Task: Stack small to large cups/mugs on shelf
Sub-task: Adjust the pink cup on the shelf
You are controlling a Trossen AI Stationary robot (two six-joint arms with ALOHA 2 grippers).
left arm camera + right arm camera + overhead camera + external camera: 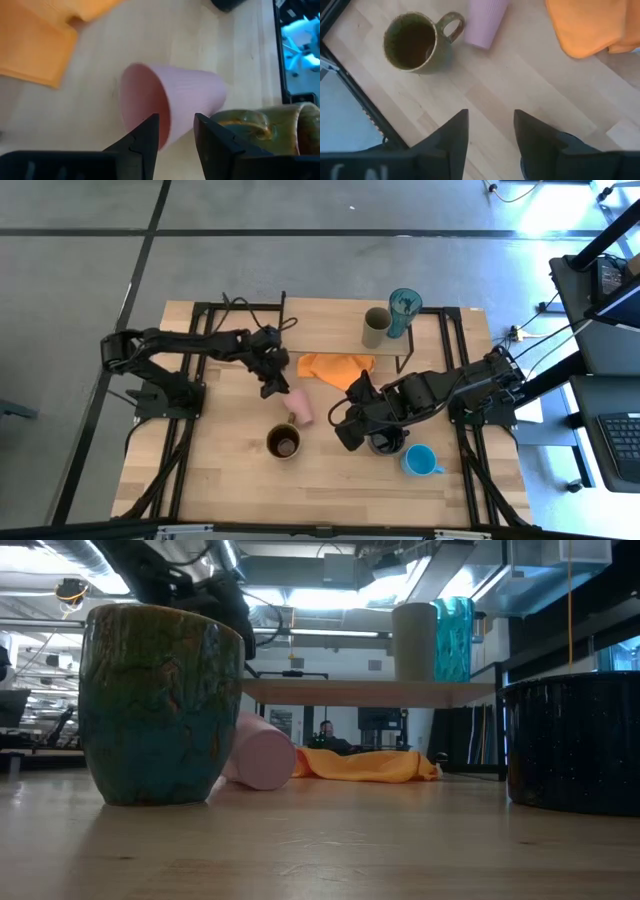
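A pink cup (300, 406) lies on its side on the table, its mouth (142, 107) facing my left gripper (175, 120). That gripper is open, one fingertip before the mouth and one outside the wall. The mustard-brown mug (284, 442) stands upright beside the pink cup. My right gripper (345, 438) hangs open over bare table, with the black mug (386, 443) upright close by. The light blue mug (420, 460) stands near the front right. On the shelf (320, 330) stand the olive-grey cup (377, 327) and the teal tumbler (404, 310).
An orange cloth (335, 367) lies crumpled on the table between the shelf and the pink cup. The shelf's left half is bare. In the low view the brown mug (160, 705) and the black mug (575, 740) stand close to the table's near edge.
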